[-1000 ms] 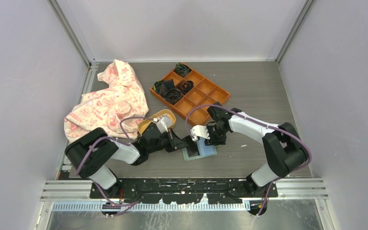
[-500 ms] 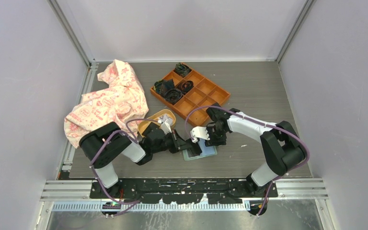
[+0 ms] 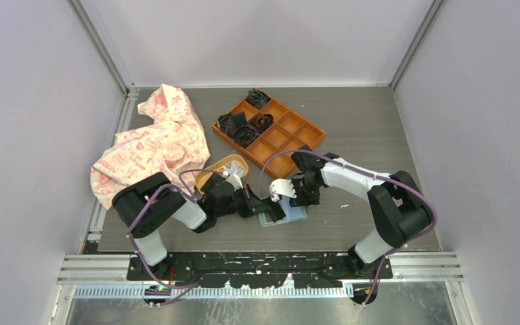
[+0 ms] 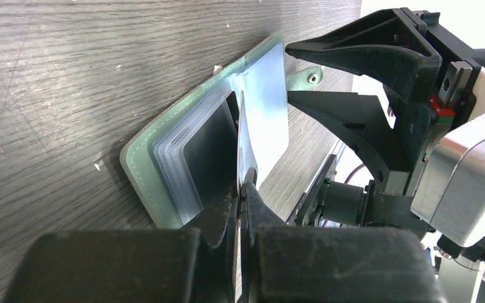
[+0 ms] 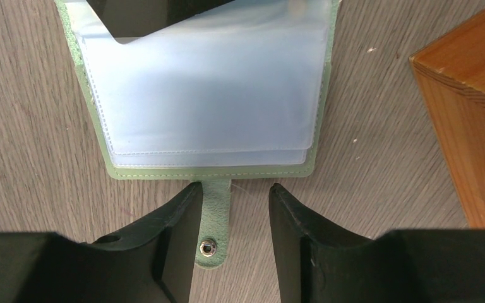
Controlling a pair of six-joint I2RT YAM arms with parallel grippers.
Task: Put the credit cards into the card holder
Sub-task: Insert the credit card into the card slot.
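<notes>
One credit card (image 4: pixel 265 107), black and thin, is pinched by its lower corner in your left gripper (image 4: pixel 243 189), which is closed tight on it, and it stands on edge over the open card holder (image 5: pixel 164 173). Expect the card to be light, stiff and slick. With so small a corner grip it could pivot or slide between the pads if its leading edge snags, so a hold nearer the middle of its trailing edge would probably steer better. The holder lies flat towards the near edge of the bench, about midway between the left and right edges, with its stack of clear sleeves facing up. Those sleeves look soft and floppy, and the wallet itself is light enough to skid when pushed. Your right gripper (image 5: pixel 233 196) is parted narrowly and holds nothing. Its fingers straddle the closing tab (image 5: pixel 213 214) with the snap stud (image 5: pixel 209 247) between them; I cannot tell whether one finger presses on the tab. An orange tray (image 5: pixel 467 145) stands just beyond it, further towards the far edge. A yellow dish (image 3: pixel 206 177) and a patterned cloth (image 3: pixel 152 145) lie towards the left edge.
</notes>
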